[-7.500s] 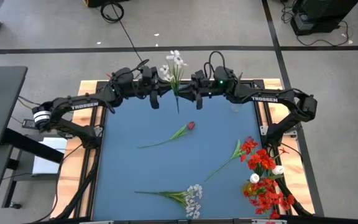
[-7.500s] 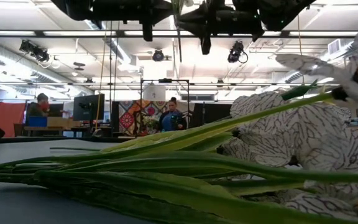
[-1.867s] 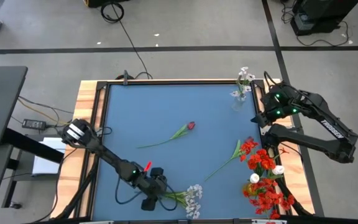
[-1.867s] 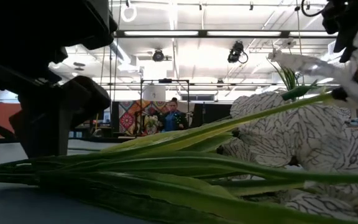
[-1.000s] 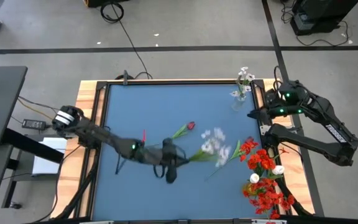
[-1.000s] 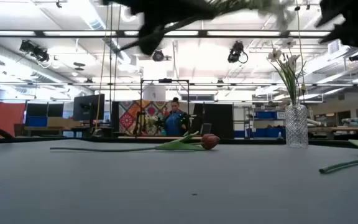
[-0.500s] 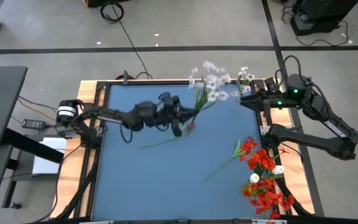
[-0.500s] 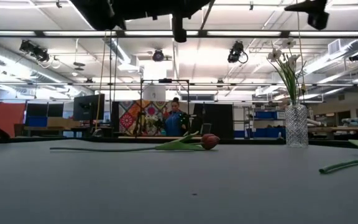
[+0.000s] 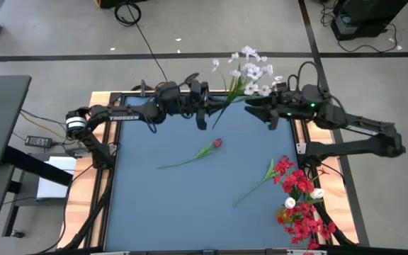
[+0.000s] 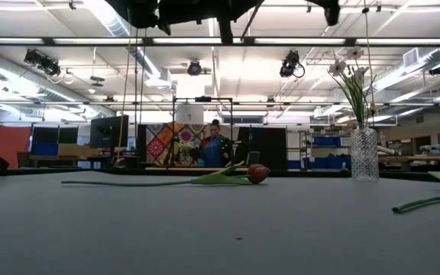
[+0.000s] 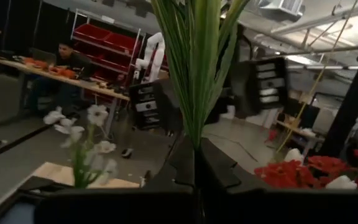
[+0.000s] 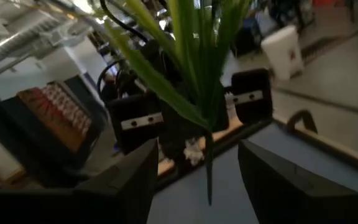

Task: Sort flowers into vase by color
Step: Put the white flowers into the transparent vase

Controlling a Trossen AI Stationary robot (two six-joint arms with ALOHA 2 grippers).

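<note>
**Q:** Where are the two grippers, and what does each hold?

**A:** Both arms meet high over the far edge of the blue table (image 9: 154,205). The left gripper (image 9: 205,112) is clamped on the green stems of a spray of small white blossoms (image 9: 250,69); in the left wrist view the stems (image 11: 196,68) rise from between its closed fingers. The right gripper (image 9: 248,108) faces it from the other side, just beside the same stems. In the right wrist view its two fingers (image 12: 126,180) stand wide apart, with the stems between them and untouched.

**Q:** How does the spray lie?

**A:** It tilts up and away from the left gripper, its blossoms hanging past the table's far edge, above the floor, in the high view.

**Q:** Where are the remaining flowers?

**A:** A dark red bud (image 9: 217,143) on a long stem lies flat near the table's middle; the low view shows it resting on the surface (image 10: 257,173). A heap of bright red blooms (image 9: 302,205) with a few white buds (image 9: 290,203) lies at the near right corner, one stem reaching toward the centre.

**Q:** And the vase?

**A:** A clear glass vase (image 10: 363,154) stands upright at the far right of the table, holding white-flowered stems (image 10: 348,65). In the high view the right arm largely covers it.
</note>
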